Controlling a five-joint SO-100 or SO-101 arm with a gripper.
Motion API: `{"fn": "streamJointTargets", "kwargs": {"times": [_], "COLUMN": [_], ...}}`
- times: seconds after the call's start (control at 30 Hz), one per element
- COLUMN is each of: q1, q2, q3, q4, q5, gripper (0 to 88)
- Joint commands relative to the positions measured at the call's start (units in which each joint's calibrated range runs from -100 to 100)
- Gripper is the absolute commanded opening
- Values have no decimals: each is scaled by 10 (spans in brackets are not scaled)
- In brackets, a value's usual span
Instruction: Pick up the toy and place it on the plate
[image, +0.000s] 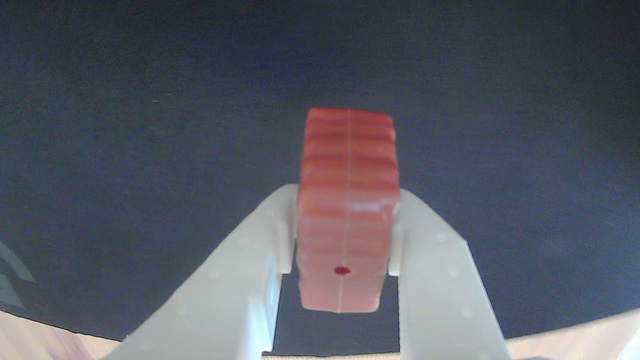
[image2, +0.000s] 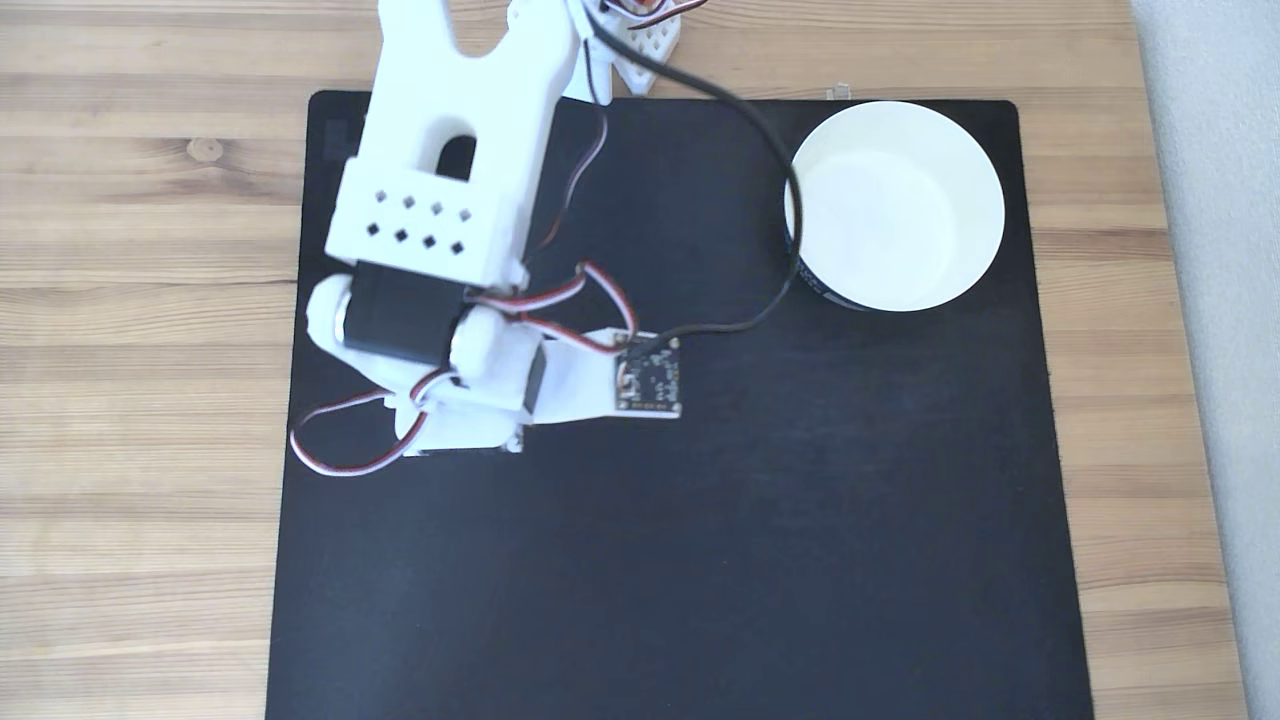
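In the wrist view, your small reddish-orange ribbed toy block (image: 347, 210) stands on edge between the two pale cream plastic fingers of the claw (image: 345, 232). Its narrow face is turned to the camera: shallow horizontal ridges cross it from top to bottom, a fine moulding seam runs down its middle, and a tiny dark red dot sits low on that seam. The corners are softly rounded, and the surface looks matte and slightly waxy.

The claw is closed to a narrow gap, with each fingertip pressed against one broad side of the block about halfway along its length; the far end of the toy juts out past the tips. The fingers (image: 235, 280) are smooth printed plastic, dimpled with small round marks. Behind the block lies the flat black mat (image: 150, 150), and a strip of light wood shows at the bottom corners.

In the fixed view, you see the white printed arm (image2: 440, 200) with its black servo and red-white-black wiring reaching over the left half of the mat on the pale wood-grain table (image2: 140, 300). The round white shallow plate (image2: 895, 205), with a dark band on its outer side, sits on the mat's upper right corner, well apart from the arm's wrist.
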Motion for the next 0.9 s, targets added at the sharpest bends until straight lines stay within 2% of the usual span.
{"fn": "streamJointTargets", "kwargs": {"times": [0.0,0.37,0.67,0.87], "q1": [-62,-234,-410,-519], "q2": [-144,-330,-509,-725], "q3": [-6,10,312,665], "q4": [3,-12,-177,-322], "q5": [-31,-121,-162,-215], "gripper": [26,26,26,26]}}
